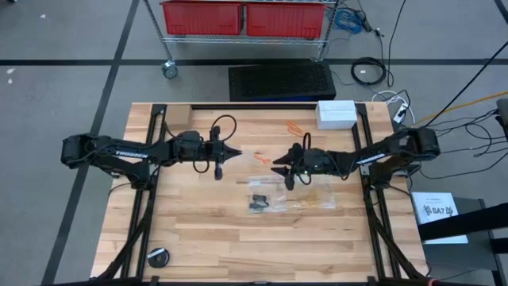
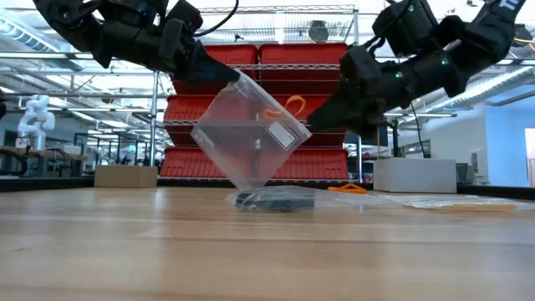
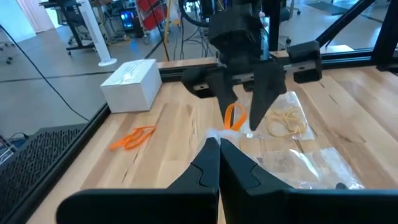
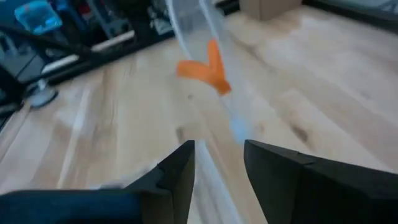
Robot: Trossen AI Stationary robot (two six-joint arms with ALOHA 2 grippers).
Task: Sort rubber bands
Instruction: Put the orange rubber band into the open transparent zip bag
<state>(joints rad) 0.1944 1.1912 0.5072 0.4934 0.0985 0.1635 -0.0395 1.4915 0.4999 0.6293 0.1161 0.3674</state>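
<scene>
A clear plastic bag (image 2: 251, 138) hangs above the table's middle with orange rubber bands (image 2: 286, 107) sticking partly out of it. My left gripper (image 3: 219, 149) is shut on it. My right gripper (image 4: 219, 158) is partly open and closing at the bag's right side, one finger on each side of the bag's clear edge (image 4: 214, 37), just below the orange rubber bands (image 4: 208, 68). Two more clear bags lie flat on the table, one with black rubber bands (image 1: 266, 200) and one with pale tan rubber bands (image 1: 313, 199). Loose orange rubber bands (image 1: 294, 127) lie toward the far edge. My left gripper pinches the bag's upper corner (image 2: 231, 78) between its two shut fingers, coming in nearly level from the table's left. The bag hangs below the fingers, tilted on its corner, its lowest corner (image 2: 255, 186) down by the table. My right gripper has the bag's edge between its fingers; I cannot tell whether they touch it.
A white box (image 1: 336, 114) stands at the far right of the table. A small black round thing (image 1: 158, 257) lies near the front left corner. Bare wood (image 1: 238, 246) stretches along the near side.
</scene>
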